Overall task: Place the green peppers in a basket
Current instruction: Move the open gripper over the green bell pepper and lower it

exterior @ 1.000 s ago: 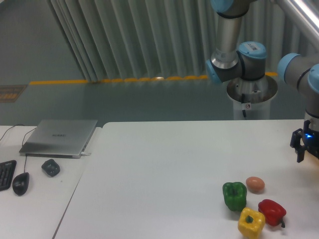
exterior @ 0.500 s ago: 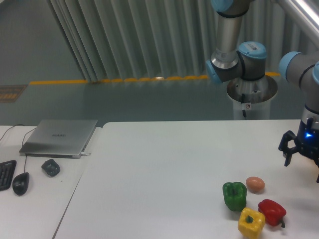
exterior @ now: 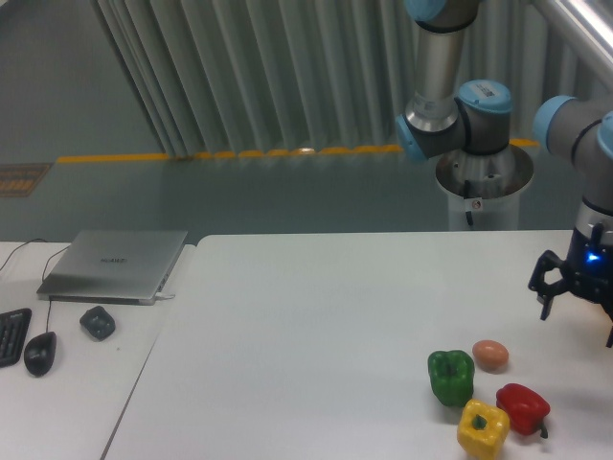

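Table (exterior: 316, 316), white and broad, filling the lower frame. Gripper (exterior: 578, 316) at 3 o'clock, partly cut by the right edge, hanging above the tabletop with a small blue light on its body; one dark finger (exterior: 546, 295) plainly visible, the other mostly out of frame, so open or closed cannot be told. Nothing seen between the fingers.

Green pepper (exterior: 450, 376) at about 5 o'clock in the frame, resting upright on the table, glossy and lobed, apart from the gripper and down toward its 8 o'clock. Just beside the green pepper, at its 2 o'clock, a small brown egg-shaped object (exterior: 489, 355). At its 5 o'clock, a yellow pepper (exterior: 482, 428), close enough that touching or not cannot be told. Red pepper (exterior: 522, 407) at the green pepper's 4 o'clock, pressed against the yellow one. Only a sliver of an orange basket visible, behind the gripper at the right edge.

Second, lower table at 8 o'clock carrying a closed silver laptop (exterior: 115, 264), a dark mouse (exterior: 39, 353), a small dark object (exterior: 98, 322) near the laptop's front edge, and a keyboard corner (exterior: 11, 335) at the left border.

Arm joints (exterior: 460, 115) grey and light blue at 1 o'clock, before a ribbed grey wall
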`<state>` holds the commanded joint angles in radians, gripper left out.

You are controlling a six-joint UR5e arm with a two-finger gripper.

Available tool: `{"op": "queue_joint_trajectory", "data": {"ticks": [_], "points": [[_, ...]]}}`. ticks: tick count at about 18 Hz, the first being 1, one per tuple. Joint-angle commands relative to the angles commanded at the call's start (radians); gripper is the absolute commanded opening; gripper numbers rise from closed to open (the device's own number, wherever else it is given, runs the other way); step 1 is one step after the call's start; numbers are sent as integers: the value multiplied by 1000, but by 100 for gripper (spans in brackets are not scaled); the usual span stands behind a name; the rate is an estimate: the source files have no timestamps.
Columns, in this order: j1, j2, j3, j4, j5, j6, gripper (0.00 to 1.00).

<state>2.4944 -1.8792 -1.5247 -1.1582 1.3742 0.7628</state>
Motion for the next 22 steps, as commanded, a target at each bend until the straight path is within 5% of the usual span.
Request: {"op": "queue_joint_trajectory", "data": {"ticks": [7, 15, 22], "points": [[-123, -31, 0, 8, 112, -371, 100], [-190, -49, 9, 14, 111, -499, 100], [-266, -103, 14, 126, 117, -632, 100]]}}
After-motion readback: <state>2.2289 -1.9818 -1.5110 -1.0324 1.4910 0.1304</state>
